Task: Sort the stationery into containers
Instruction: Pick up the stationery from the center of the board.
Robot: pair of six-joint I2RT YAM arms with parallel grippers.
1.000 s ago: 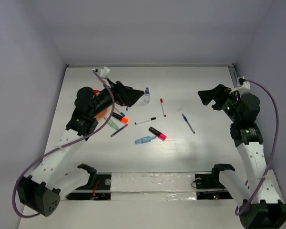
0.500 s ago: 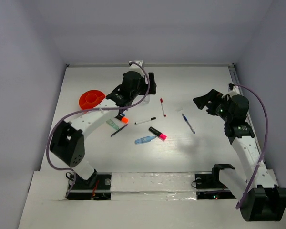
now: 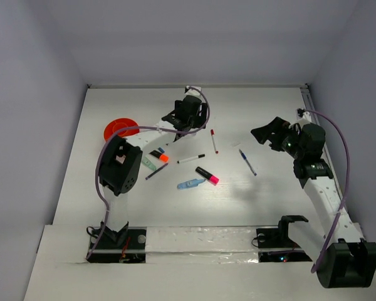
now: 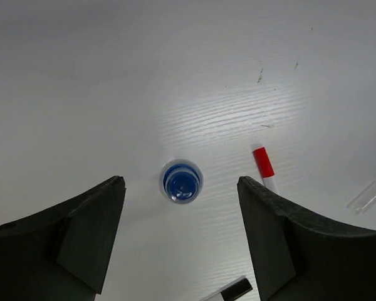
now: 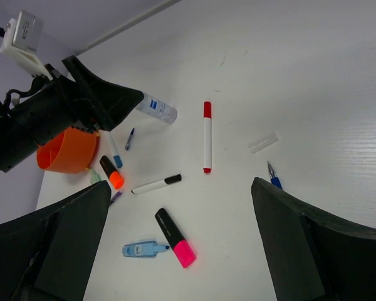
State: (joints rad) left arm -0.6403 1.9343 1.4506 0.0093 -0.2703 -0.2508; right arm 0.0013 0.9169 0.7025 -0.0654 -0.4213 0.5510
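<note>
The tiny blue-capped bottle (image 4: 182,182) stands upright, seen from straight above in the left wrist view. My left gripper (image 4: 180,185) hangs over it, open, one finger on each side and neither touching it. The right wrist view shows the same bottle (image 5: 156,108) just beyond the left gripper (image 5: 106,100). The orange cup (image 3: 119,130) sits at the left. My right gripper (image 3: 266,132) hovers open and holds nothing. More stationery lies loose: a red-capped pen (image 3: 214,141), a black-capped pen (image 3: 191,158), a pink highlighter (image 3: 207,175), an orange highlighter (image 3: 158,155) and a blue pen (image 3: 247,162).
A light blue marker (image 3: 191,184), a green marker (image 3: 149,164) and a purple pen (image 3: 156,171) lie left of centre. A clear pen cap (image 5: 263,142) lies near the blue pen. Walls close the table at the back and both sides.
The left arm has swung right from over the orange cup to above the bottle, and its jaws have narrowed somewhat. The right gripper has shifted slightly left.
</note>
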